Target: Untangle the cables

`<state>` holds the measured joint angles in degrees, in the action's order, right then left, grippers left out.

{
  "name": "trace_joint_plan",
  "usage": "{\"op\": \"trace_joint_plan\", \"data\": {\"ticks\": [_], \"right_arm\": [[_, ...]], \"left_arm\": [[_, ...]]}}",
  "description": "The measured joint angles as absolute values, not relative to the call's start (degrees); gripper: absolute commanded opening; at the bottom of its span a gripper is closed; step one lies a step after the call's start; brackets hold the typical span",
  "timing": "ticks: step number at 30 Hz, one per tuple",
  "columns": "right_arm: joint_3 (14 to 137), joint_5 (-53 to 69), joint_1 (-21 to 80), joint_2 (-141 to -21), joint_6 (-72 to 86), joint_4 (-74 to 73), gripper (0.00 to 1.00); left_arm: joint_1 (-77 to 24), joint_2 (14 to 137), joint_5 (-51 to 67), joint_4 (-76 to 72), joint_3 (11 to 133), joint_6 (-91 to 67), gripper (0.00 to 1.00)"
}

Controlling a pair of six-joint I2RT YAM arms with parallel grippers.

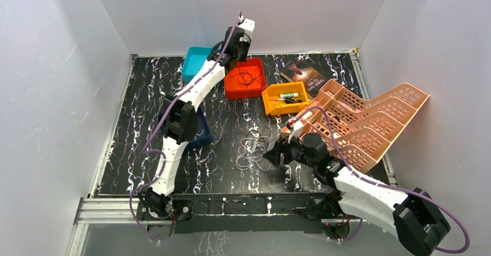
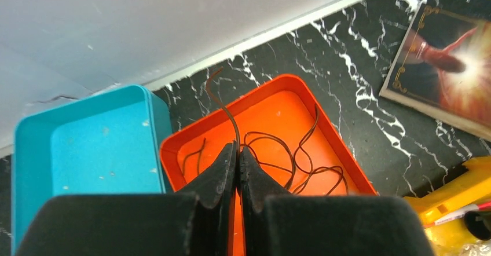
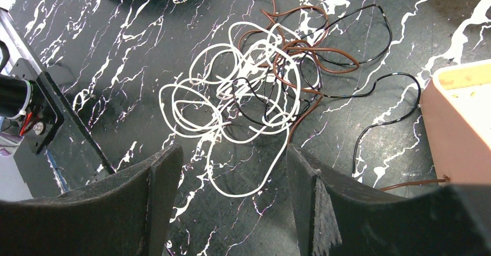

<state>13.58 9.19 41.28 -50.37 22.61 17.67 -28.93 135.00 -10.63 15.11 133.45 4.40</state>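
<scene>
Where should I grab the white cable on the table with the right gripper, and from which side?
I'd take the white cable at the single loop bulging toward the right gripper, coming straight down from the near side. That loop lies flat and alone, clear of the brown cable and black cable knotted farther in.

A tangle of cables point(image 1: 253, 149) lies mid-desk point(image 1: 133, 152), with the right end effector point(image 1: 270, 154) just to its right. Three trays stand towards the far edge: the left tray point(image 1: 194, 65); the middle tray point(image 1: 231, 89), holding a single cable point(image 1: 248, 76), beneath the left end effector point(image 2: 238, 152); and the right tray point(image 1: 284, 110). A book point(image 1: 304, 75) lies behind the right tray, and a rack point(image 1: 370, 123) stands at the right.
</scene>
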Motion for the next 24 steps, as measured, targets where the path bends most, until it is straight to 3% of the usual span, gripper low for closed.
{"op": "trace_joint_plan", "data": {"ticks": [8,15,24], "right_arm": [[13.58,9.19,41.28,-49.6,22.63,17.17,0.74],[13.58,9.21,41.28,-49.25,22.63,16.45,0.75],[13.58,9.61,41.28,-49.98,22.81,16.47,0.75]], "left_arm": [[-28.6,142.02,-8.56,16.8,133.43,2.33,0.03],[-27.79,144.79,-6.39,19.18,133.43,0.84,0.39],[-27.35,144.33,-5.85,19.77,133.45,0.4,0.64]]}}
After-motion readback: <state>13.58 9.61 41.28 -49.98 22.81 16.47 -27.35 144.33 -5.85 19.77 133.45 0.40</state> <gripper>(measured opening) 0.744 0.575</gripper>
